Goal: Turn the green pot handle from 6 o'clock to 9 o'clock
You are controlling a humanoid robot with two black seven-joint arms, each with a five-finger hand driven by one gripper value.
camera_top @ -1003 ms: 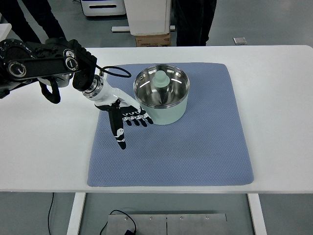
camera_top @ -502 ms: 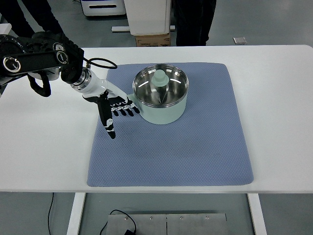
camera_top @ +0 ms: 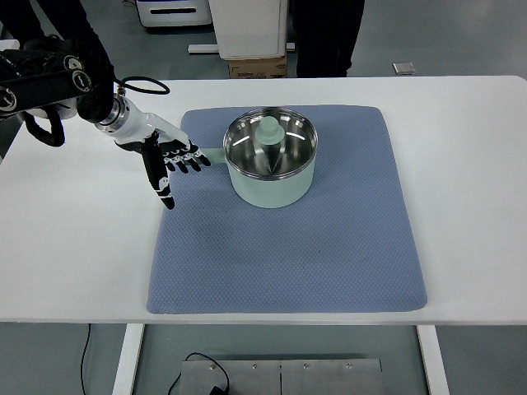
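Resting on a blue mat [camera_top: 329,247] spread over a white table [camera_top: 469,164], the green pot [camera_top: 272,160] points its handle [camera_top: 212,154] left toward the left hand [camera_top: 169,160], fingers spread, holding nothing, grey floor beyond.

White table [camera_top: 461,206] with blue mat [camera_top: 329,255], grey floor [camera_top: 428,41], white cabinet [camera_top: 247,29], cardboard box [camera_top: 257,67]

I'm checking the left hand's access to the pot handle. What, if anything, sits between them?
Nothing visible. The left hand is held open above the blue mat's left edge, fingertips right at the green pot's handle.
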